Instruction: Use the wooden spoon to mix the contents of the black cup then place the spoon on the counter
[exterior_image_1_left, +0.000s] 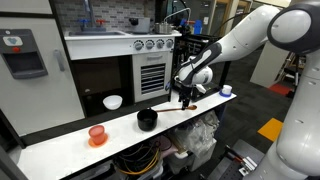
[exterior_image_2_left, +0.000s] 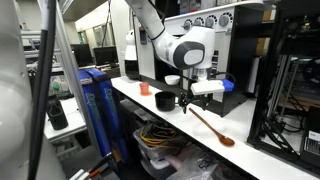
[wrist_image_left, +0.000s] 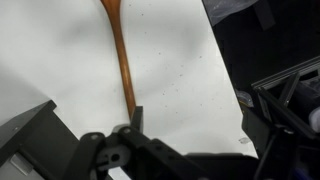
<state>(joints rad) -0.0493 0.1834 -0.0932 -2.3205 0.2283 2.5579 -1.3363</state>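
The wooden spoon (exterior_image_2_left: 210, 126) lies flat on the white counter (exterior_image_2_left: 268, 150), its bowl pointing away from the black cup (exterior_image_2_left: 165, 101). My gripper (exterior_image_2_left: 190, 96) hangs just above the handle end, between cup and spoon. In the wrist view the spoon (wrist_image_left: 121, 55) runs up the counter (wrist_image_left: 180, 60) from beside one finger. The gripper (wrist_image_left: 195, 122) is open, its fingers wide apart with nothing between them. In an exterior view the black cup (exterior_image_1_left: 147, 119) stands on the counter (exterior_image_1_left: 60, 148) beside the gripper (exterior_image_1_left: 186, 96). The cup's contents do not show.
An orange-red translucent cup (exterior_image_1_left: 97, 135) stands on the counter beyond the black cup, and a white bowl sits behind the counter. A small blue object (exterior_image_1_left: 226, 90) sits near the counter's end. An oven-like unit (exterior_image_1_left: 150, 60) rises behind. The counter's edge drops off close to the spoon.
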